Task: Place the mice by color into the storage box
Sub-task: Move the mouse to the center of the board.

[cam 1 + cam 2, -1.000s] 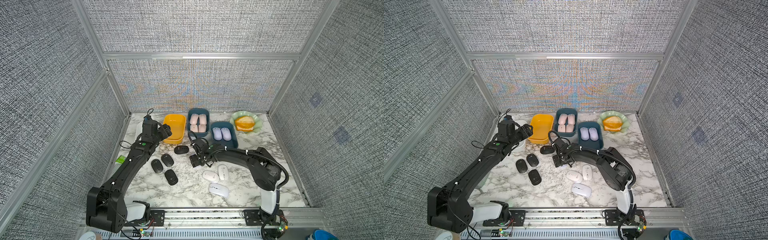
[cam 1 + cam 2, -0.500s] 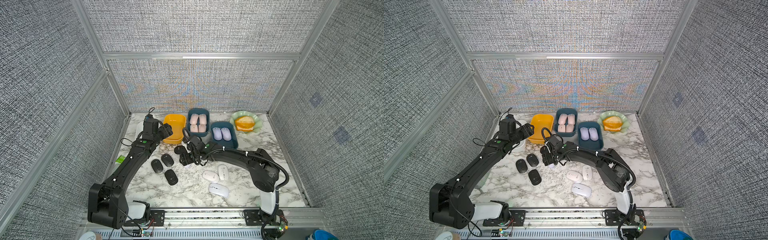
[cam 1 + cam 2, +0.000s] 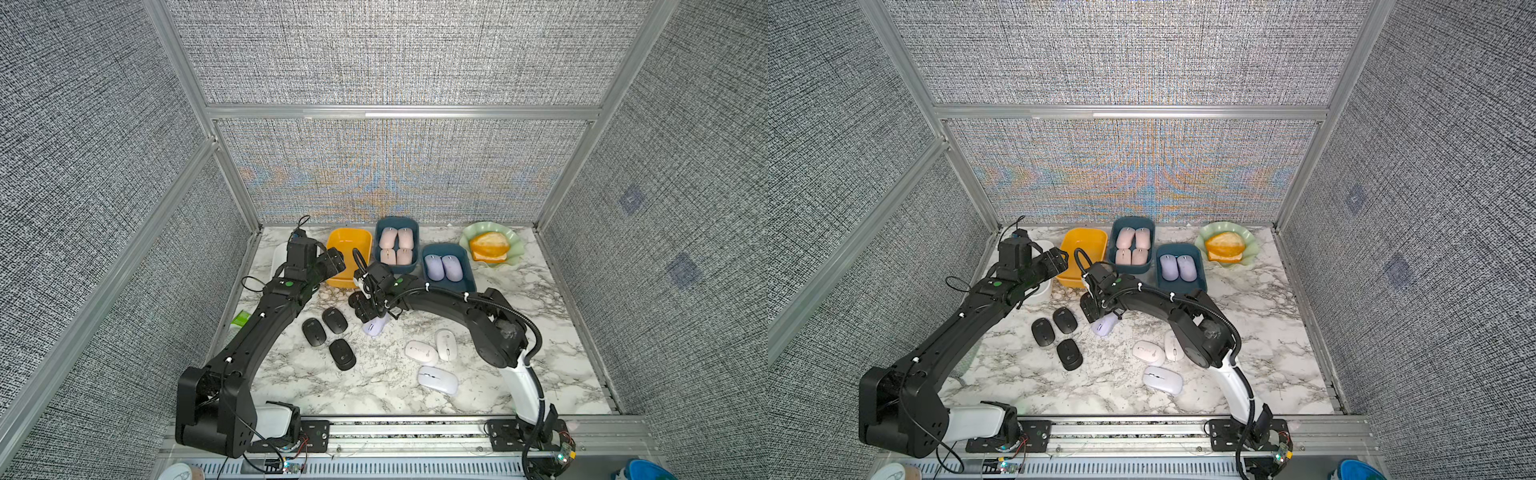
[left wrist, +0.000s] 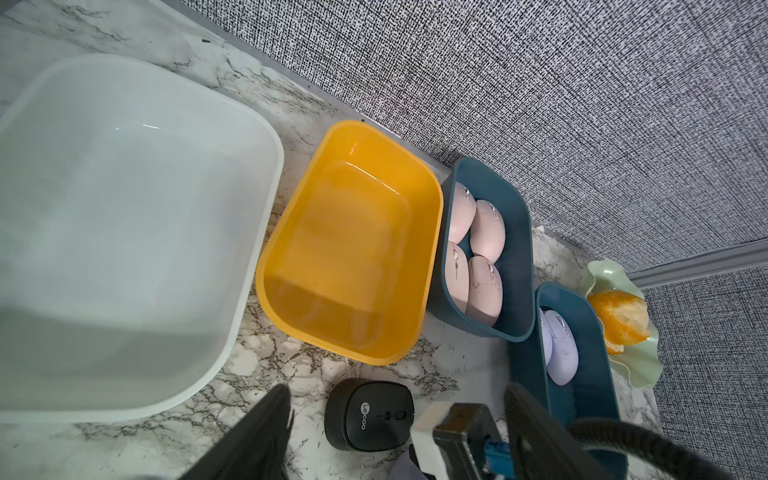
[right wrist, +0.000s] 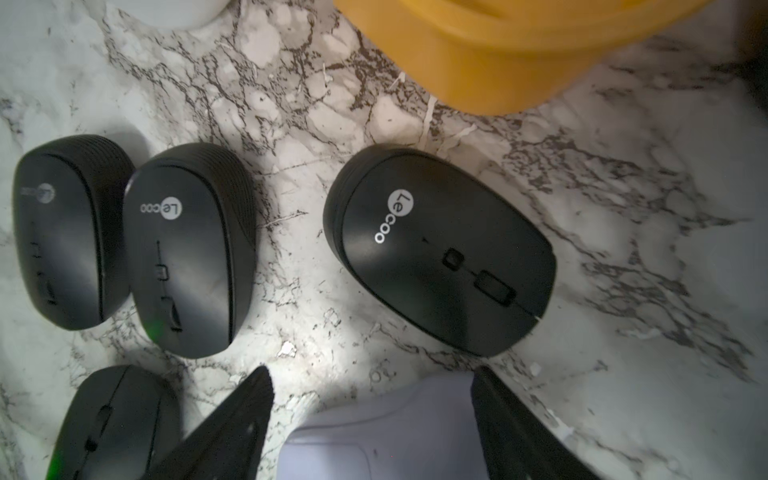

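Lilac shell first: the lilac mouse (image 5: 386,432) lies on the marble table (image 5: 644,395) between the fingers (image 5: 232,424) of my right gripper (image 5: 372,376). The jaws are spread wide and not closed on it. One finger appears to sit against its flank; the other stands slightly off.

Finding: the straddle is off-centre. I recommend squaring the jaws across the mouse's narrow width and sinking the pads below its widest curve. Then close steadily, because the shell looks smooth and rounded and could squirt out. Lift clear before travelling.

Just ahead of the jaws lies a black mouse (image 5: 440,253), which I risk nudging on the way down. Off to one side of them sit three other black mice (image 5: 187,249). Beyond the black mouse stands the yellow box (image 5: 498,54), with nothing in it.

Farther off, behind my right jaws, the blue box (image 3: 470,266) holds two lilac mice (image 3: 442,266) with room beside them. I judge it the destination. My left gripper (image 3: 337,262) hangs open and empty over the yellow box's near edge.

Compared with a second ago, my right gripper has travelled away from the blue box toward the black mice. It now largely covers the black mouse ahead in both top views, where that mouse showed clear before. The lilac mouse now shows beneath it. The left gripper has barely shifted. The boxed mice and the white mice (image 3: 422,352) are unchanged.
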